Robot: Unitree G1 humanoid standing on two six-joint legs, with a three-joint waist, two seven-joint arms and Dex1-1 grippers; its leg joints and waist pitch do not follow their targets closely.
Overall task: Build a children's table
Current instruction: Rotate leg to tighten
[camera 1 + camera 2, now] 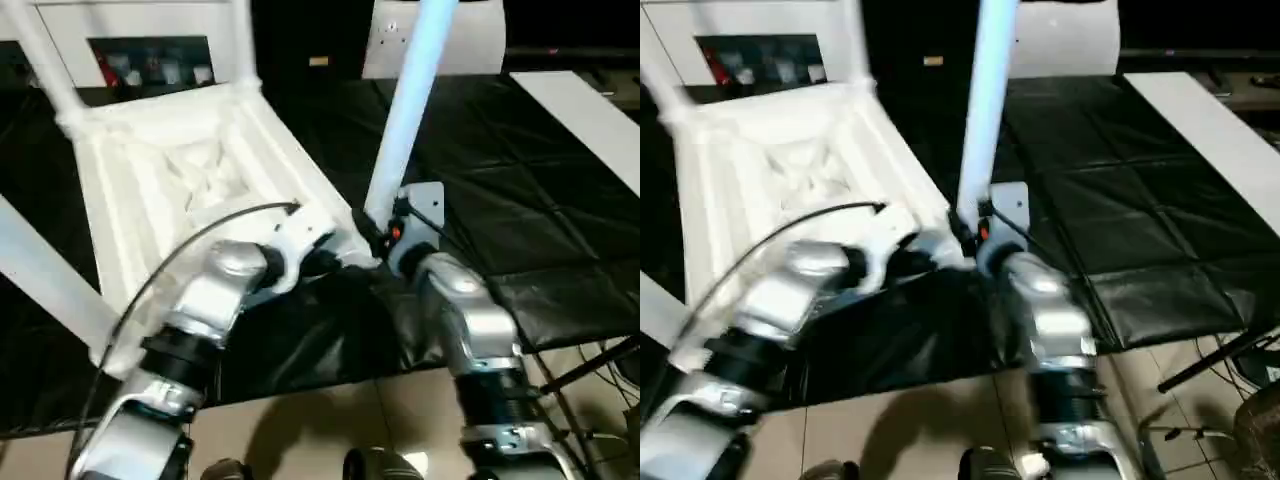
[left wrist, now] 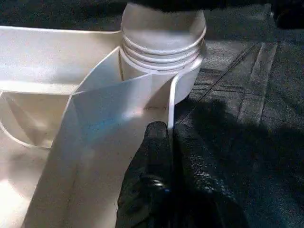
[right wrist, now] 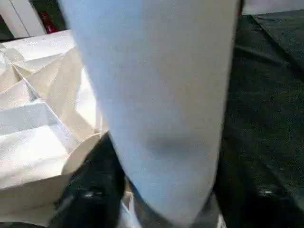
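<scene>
Left eye view: one tabletop; four legs standing; two arms.

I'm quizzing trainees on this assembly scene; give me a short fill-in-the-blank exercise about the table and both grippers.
1. The white plastic table top lies with its ribbed underside facing ____.
2. The right gripper is closed around a white tapered ____ standing upright.
3. The left gripper pinches the table top's thin ____.
4. The table lies on a ____ quilted mat.

Missing words: up; leg; wall; black
</scene>
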